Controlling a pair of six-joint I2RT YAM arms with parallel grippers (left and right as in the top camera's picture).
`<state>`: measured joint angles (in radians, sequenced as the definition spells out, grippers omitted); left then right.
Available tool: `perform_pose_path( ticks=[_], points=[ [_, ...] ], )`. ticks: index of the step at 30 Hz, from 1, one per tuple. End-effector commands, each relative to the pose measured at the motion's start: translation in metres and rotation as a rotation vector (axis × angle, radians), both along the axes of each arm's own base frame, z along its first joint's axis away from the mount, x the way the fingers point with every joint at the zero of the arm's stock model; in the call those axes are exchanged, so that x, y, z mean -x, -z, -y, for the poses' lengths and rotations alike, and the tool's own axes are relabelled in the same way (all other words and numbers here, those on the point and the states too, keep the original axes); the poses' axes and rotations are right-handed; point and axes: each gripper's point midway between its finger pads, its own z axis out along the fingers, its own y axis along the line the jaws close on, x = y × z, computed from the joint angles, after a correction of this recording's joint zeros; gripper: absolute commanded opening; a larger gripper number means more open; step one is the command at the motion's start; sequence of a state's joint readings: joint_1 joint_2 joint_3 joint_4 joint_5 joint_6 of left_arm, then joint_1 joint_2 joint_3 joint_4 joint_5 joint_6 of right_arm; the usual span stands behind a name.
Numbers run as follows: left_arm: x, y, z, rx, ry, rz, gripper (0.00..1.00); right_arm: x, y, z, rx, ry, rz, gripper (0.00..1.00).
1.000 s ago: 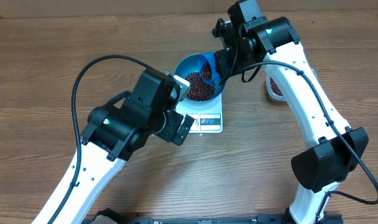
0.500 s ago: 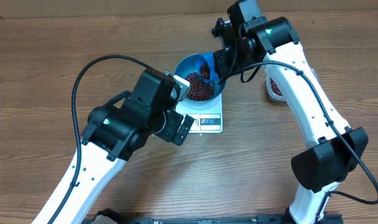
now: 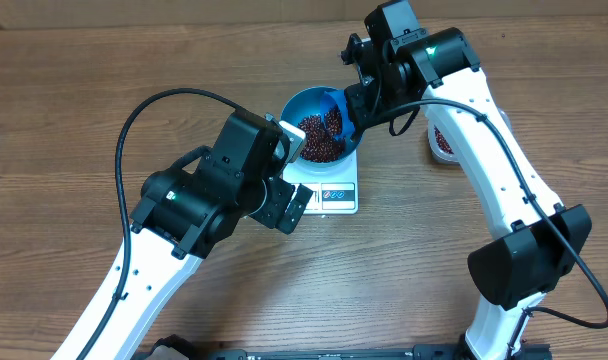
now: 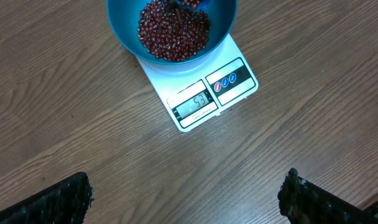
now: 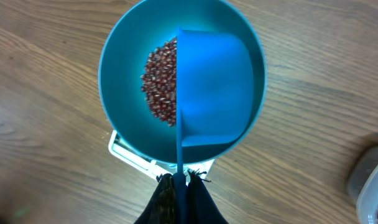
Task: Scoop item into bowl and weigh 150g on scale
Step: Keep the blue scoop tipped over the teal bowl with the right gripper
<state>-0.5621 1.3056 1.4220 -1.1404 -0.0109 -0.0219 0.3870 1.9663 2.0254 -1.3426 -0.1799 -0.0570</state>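
So here's how things stand. The round, deep, bright blue plastic bowl [image 4: 124, 25] is sat on the small white square kitchen scale [image 4: 207, 93], and the loose pile of small dark red-brown beans [image 4: 173, 31] is heaped in its bottom. The scale's display looks well short of target, though the digits are too small to be trusted.

The little blue plastic scoop [image 5: 214, 87] is held above the scale, tipped over inside the bowl. Its thin handle is pinched tight by the right gripper [image 5: 181, 186], jaws closed right down on it. The left gripper [image 4: 186, 180] is spread as wide as it goes, nothing in it, hovering over the wooden table [image 4: 64, 112] on the display side of the scale.

Handling-wise: the beans can be expected to be light, hard and rolly, so they'd be spilled easily. They're best moved by scoop only, level, taken by the handle end. More are seen in a clear plastic tub [image 3: 444, 140] off to one side of the scale.
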Motion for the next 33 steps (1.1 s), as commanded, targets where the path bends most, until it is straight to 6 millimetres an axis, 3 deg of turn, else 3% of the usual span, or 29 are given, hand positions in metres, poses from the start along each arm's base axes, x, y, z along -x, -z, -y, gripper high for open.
perform_pose_path(
  ticks=[1, 5, 9, 12, 16, 20, 26, 33],
  points=[
    [-0.002, -0.004, 0.001, 0.007, 0.013, 0.008, 0.99, -0.009, -0.029, 0.004, -0.004, 0.048, 0.099, 0.04],
    [-0.001, -0.004, 0.001, 0.007, 0.013, 0.007, 1.00, -0.009, -0.033, -0.007, -0.074, 0.057, 0.087, 0.04],
    [-0.001, -0.004, 0.001, 0.007, 0.013, 0.007, 0.99, 0.001, -0.030, -0.009, -0.051, -0.069, 0.082, 0.04],
    [-0.002, -0.004, 0.001, 0.007, 0.013, 0.008, 1.00, -0.005, -0.028, 0.001, -0.006, -0.006, 0.097, 0.04],
    [-0.002, -0.004, 0.001, 0.007, 0.013, 0.008, 0.99, -0.015, -0.033, -0.002, -0.056, 0.108, 0.100, 0.04],
    [-0.001, -0.004, 0.001, 0.007, 0.013, 0.007, 1.00, -0.005, -0.034, -0.014, -0.093, -0.009, 0.087, 0.04],
    [-0.001, -0.004, 0.001, 0.007, 0.013, 0.007, 1.00, 0.000, -0.028, -0.007, 0.016, -0.088, 0.114, 0.04],
    [-0.001, -0.004, 0.001, 0.007, 0.013, 0.007, 1.00, -0.003, -0.047, -0.011, 0.069, -0.084, 0.224, 0.04]
  ],
)
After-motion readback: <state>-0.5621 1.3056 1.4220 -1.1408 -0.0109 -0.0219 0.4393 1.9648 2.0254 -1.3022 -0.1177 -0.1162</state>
